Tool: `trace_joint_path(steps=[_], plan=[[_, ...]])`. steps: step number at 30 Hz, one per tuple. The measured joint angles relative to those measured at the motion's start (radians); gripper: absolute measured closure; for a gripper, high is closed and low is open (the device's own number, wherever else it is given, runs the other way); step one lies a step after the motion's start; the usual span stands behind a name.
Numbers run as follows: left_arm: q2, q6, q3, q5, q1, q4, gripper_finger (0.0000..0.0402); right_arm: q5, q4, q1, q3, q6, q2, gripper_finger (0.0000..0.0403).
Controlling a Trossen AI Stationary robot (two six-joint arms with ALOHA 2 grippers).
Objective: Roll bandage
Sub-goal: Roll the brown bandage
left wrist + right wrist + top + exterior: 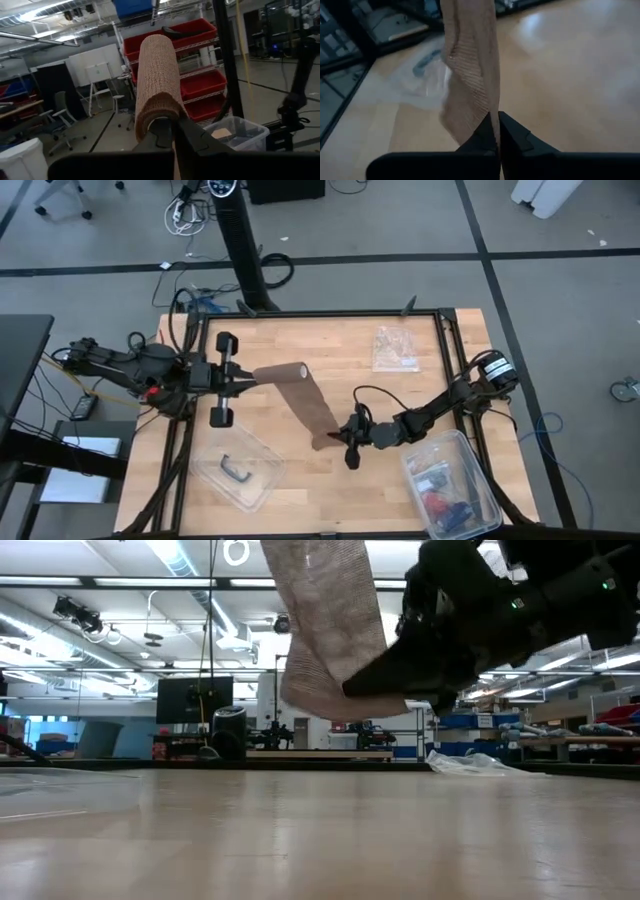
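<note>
Your left gripper (244, 383) is clamped on the rolled end of the bandage (308, 402), mid-table; right gripper (340, 436) pinches the loose tail, nearer & to the right. If you wind w/o tension, the strip slackens and the roll goes loose; pull too hard and the tail may slip out.

In the low view the bandage (330, 630) runs off the top edge, its upper length unseen. The right gripper (400, 690) hides the strip's pinched end, and the contents of the clear bin (450, 490) are too small to tell.
</note>
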Motion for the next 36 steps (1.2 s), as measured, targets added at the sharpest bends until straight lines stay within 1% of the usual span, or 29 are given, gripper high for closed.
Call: trace_joint_path(steps=[4, 11, 15, 20, 27, 33, 34, 36], plan=[[-0.021, 0.016, 0.0, -0.044, 0.006, -0.01, 0.0401, -0.026, 0.005, 0.034, 0.001, 0.053, 0.013, 0.0401], [-0.044, 0.02, 0.0, -0.085, 0.07, -0.074, 0.0401, -0.036, 0.048, 0.085, 0.005, 0.094, 0.013, 0.0402], [-0.048, 0.021, 0.0, -0.121, 0.116, -0.135, 0.0401, -0.064, 0.042, 0.099, 0.031, 0.09, 0.013, 0.0402], [-0.048, 0.021, -0.008, -0.126, 0.176, -0.181, 0.0401, -0.116, 0.023, 0.108, 0.097, 0.036, 0.013, 0.0403], [-0.052, 0.029, -0.01, -0.125, 0.27, -0.284, 0.0401, -0.126, -0.201, 0.138, 0.236, -0.042, -0.015, 0.0403], [-0.059, 0.041, -0.011, -0.124, 0.323, -0.349, 0.0401, -0.124, -0.397, 0.157, 0.359, -0.138, -0.031, 0.0403], [-0.06, 0.042, -0.011, -0.114, 0.33, -0.348, 0.0401, -0.124, -0.422, 0.157, 0.379, -0.15, -0.031, 0.0403], [-0.066, 0.045, -0.011, -0.059, 0.338, -0.332, 0.0401, -0.116, -0.466, 0.156, 0.406, -0.175, -0.032, 0.0403]])
